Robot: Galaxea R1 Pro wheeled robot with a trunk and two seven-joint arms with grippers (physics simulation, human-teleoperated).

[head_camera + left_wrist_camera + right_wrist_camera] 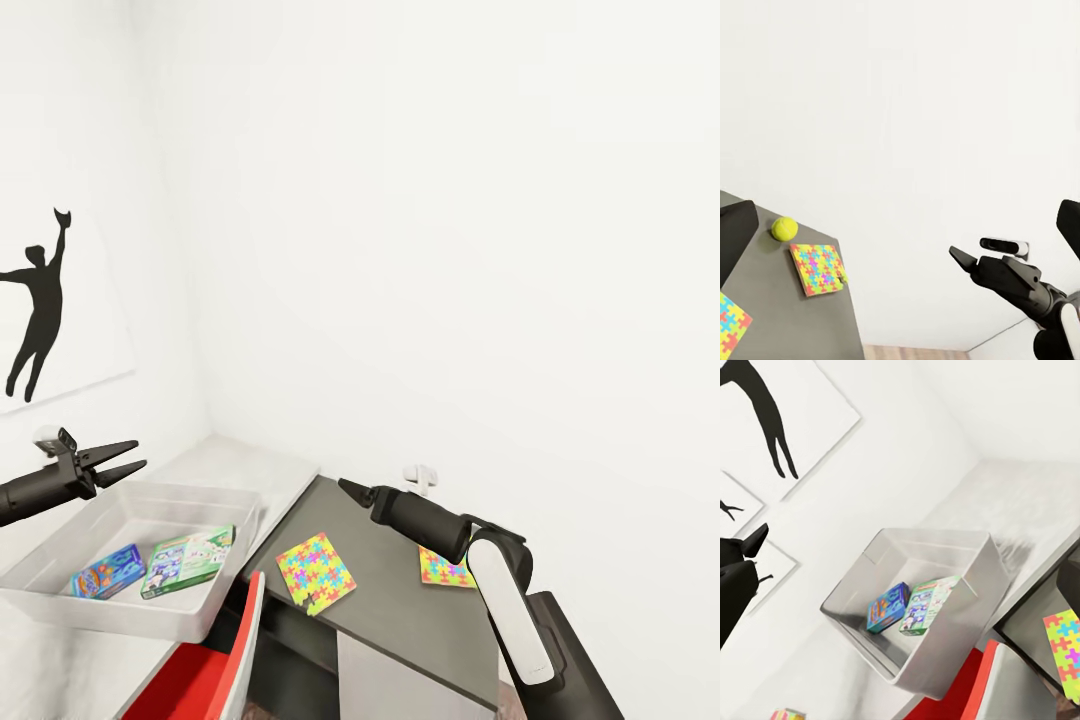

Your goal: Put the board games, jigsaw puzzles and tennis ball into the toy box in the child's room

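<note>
White-walled corner with a black silhouette picture point(40, 305) on the left wall. The dark grey surface point(400, 590) runs along the right; a paler surface point(240, 465) adjoins it on the left. The toy box point(215, 600), a light grey bin, sits at lower left, its long axis running roughly left to right. Inside lie two board games side by side: a green-covered one point(188, 560) and a blue one point(108, 572), each with its long axis angled up to the right. A red and white chair back point(215, 665) stands below the bin.

The left pincer point(130, 456) hovers above the bin's far left rim, fingers pointing right, jaws wide open, holding nothing. The right pincer point(347, 487) is above the dark surface, pointing left toward the bin; its opening cannot be told.

Two jigsaw puzzles lie flat on the dark surface: one point(315, 573) below the right pincer, turned diamond-wise; the other point(445, 570) partly hidden behind the right forearm. The tennis ball point(784, 228) rests just beside the far puzzle's corner.
</note>
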